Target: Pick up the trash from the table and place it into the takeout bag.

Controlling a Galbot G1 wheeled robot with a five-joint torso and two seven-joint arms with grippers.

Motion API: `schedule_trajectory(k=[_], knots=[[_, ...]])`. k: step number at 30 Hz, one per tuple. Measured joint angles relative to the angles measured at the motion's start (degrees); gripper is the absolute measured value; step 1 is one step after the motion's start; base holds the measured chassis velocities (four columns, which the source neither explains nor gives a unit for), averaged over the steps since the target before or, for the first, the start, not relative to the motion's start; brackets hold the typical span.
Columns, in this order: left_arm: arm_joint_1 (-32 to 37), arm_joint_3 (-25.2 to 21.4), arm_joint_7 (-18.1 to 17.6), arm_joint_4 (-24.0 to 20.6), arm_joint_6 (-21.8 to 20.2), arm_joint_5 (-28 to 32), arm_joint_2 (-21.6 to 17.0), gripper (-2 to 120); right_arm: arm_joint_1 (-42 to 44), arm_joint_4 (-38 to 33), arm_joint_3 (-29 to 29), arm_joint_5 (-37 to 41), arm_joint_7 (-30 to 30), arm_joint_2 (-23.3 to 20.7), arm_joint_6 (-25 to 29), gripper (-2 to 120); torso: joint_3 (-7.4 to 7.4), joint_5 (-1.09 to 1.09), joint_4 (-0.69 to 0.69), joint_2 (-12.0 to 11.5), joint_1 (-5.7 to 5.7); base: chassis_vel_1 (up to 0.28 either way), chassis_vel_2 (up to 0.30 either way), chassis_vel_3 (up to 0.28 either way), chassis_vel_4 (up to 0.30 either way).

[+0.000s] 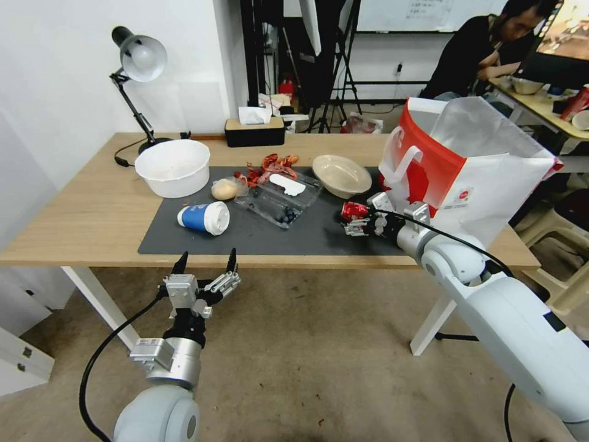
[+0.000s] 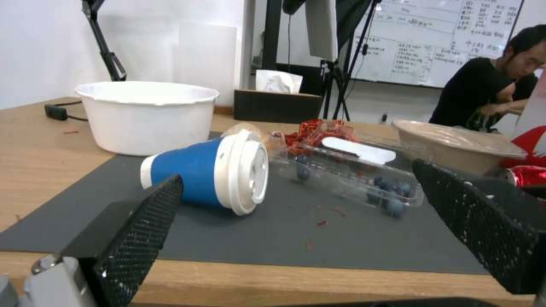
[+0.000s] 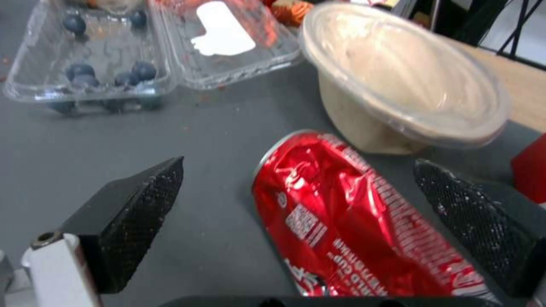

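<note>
On the table a dark mat holds the trash. A blue white-lidded cup lies on its side, with a wrapped tan bun behind it. Red crayfish shells lie farther back, and a beige bowl sits tilted. My right gripper is open, its fingers on either side of a crushed red can that lies on the mat. My left gripper is open, in front of the table's front edge, facing the cup. The red-and-white takeout bag stands open at the table's right end.
A clear clamshell box with blueberries lies open mid-mat. A large white bowl, a desk lamp and a tissue box stand toward the back. Bare wood lies left of the mat.
</note>
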State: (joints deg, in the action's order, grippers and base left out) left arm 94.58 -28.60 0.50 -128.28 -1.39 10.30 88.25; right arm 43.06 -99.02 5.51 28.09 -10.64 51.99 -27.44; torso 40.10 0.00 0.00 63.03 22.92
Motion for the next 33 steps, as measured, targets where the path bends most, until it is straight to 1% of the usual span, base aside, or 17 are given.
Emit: schedule_trajectory(k=[8, 11, 12, 13, 14, 15, 16, 17, 18, 22, 23, 25, 27, 28, 30, 32, 33], knots=[[0.0, -0.1, -0.1, 0.2, 0.1, 0.1, -0.1, 100, -0.9, 0.9, -0.4, -0.6, 0.8, 0.4, -2.2, 100, 0.00, 0.00, 0.00, 0.0, 0.00, 0.000, 0.000, 0.000, 0.000], [-0.1, -0.1, -0.1, 0.4, 0.2, 0.1, -0.1, 100, -0.9, 0.6, -0.7, -1.1, 1.5, 0.5, -4.4, 86, 0.00, 0.00, 0.00, 0.0, 0.00, 0.000, 0.000, 0.000, 0.000], [-0.1, -0.1, -0.1, 0.4, 0.2, 0.1, -0.1, 100, -0.9, 0.6, -0.7, -1.1, 1.5, 0.5, -4.4, 86, 0.00, 0.00, 0.00, 0.0, 0.00, 0.000, 0.000, 0.000, 0.000], [-0.2, -0.1, -0.2, 0.4, 0.2, 0.1, -0.1, 100, -0.8, 0.5, -0.8, -1.2, 1.6, 0.6, -4.7, 81, 0.00, 0.00, 0.00, 0.0, 0.00, 0.000, 0.000, 0.000, 0.000], [-0.2, -0.1, -0.2, 0.4, 0.2, 0.1, -0.1, 100, -0.8, 0.5, -0.8, -1.2, 1.6, 0.6, -4.7, 81, 0.00, 0.00, 0.00, 0.0, 0.00, 0.000, 0.000, 0.000, 0.000], [-0.2, -0.1, -0.2, 0.4, 0.3, 0.1, -0.1, 100, -0.7, 0.3, -0.9, -1.2, 1.9, 0.6, -4.8, 76, 0.00, 0.00, -0.01, 0.0, 0.00, 0.000, 0.000, 0.000, 0.000], [-0.3, -0.1, -0.3, 0.6, 0.4, 0.1, -0.1, 100, -0.1, -0.1, -0.8, -1.3, 2.4, 0.6, -4.9, 60, -0.01, -0.02, -0.01, 0.0, -0.01, 0.000, 0.000, 0.000, 0.000], [-0.3, -0.1, -0.3, 0.6, 0.4, 0.1, -0.1, 100, -0.1, -0.1, -0.8, -1.3, 2.4, 0.6, -4.9, 60, -0.01, -0.02, -0.01, 0.0, -0.01, 0.000, 0.000, 0.000, 0.000], [-0.3, -0.2, -0.4, 0.7, 0.7, 0.1, -0.2, 100, 0.3, -0.5, -0.7, -1.2, 2.5, 0.6, -4.9, 52, -0.01, -0.02, -0.01, 0.0, -0.02, 0.000, 0.000, 0.000, 0.000], [-0.3, -0.2, -0.5, 0.7, 0.7, 0.1, -0.2, 100, 0.7, -0.6, -0.6, -1.2, 2.7, 0.5, -4.9, 43, -0.02, -0.02, -0.02, 0.0, -0.02, 0.000, 0.000, 0.000, 0.000], [-0.3, -0.2, -0.5, 0.7, 0.8, 0.1, -0.2, 100, 0.9, -0.7, -0.6, -1.2, 2.7, 0.5, -4.9, 39, -0.02, -0.02, -0.02, 0.0, -0.01, 0.000, 0.000, 0.000, 0.000], [-0.2, -0.1, -0.5, 0.7, 0.8, 0.1, -0.2, 100, 1.1, -0.8, -0.6, -1.1, 2.8, 0.5, -5.0, 36, -0.02, -0.02, -0.02, 0.0, -0.02, 0.000, 0.000, 0.000, 0.000], [-0.2, -0.1, -0.5, 0.7, 0.9, 0.1, -0.2, 100, 1.4, -1.1, -0.6, -0.4, 3.1, 0.4, -5.5, 30, -0.02, -0.01, -0.02, 0.0, -0.02, 0.000, 0.000, 0.000, 0.000], [-0.2, -0.1, -0.5, 0.7, 0.9, 0.1, -0.2, 100, 1.4, -1.1, -0.6, -0.4, 3.1, 0.4, -5.5, 30, -0.02, -0.01, -0.02, 0.0, -0.02, 0.000, 0.000, 0.000, 0.000], [-0.1, -0.1, -0.5, 0.8, 1.1, 0.1, -0.2, 100, 1.8, -1.7, -0.6, 1.2, 4.3, 0.5, -6.4, 23, -0.02, -0.01, -0.01, 0.0, -0.02, 0.000, 0.000, 0.000, 0.000], [0.0, -0.1, -0.5, 0.8, 1.1, 0.1, -0.2, 100, 1.9, -1.7, -0.6, 1.5, 4.6, 0.5, -6.6, 23, -0.02, -0.01, -0.01, 0.0, -0.02, 0.000, 0.000, 0.000, 0.000], [0.0, -0.1, -0.6, 0.8, 1.2, 0.1, -0.2, 100, 2.1, -1.9, -0.5, 2.1, 5.2, 0.5, -7.1, 16, -0.01, 0.00, 0.00, 0.0, -0.02, 0.000, 0.000, 0.000, 0.000]])
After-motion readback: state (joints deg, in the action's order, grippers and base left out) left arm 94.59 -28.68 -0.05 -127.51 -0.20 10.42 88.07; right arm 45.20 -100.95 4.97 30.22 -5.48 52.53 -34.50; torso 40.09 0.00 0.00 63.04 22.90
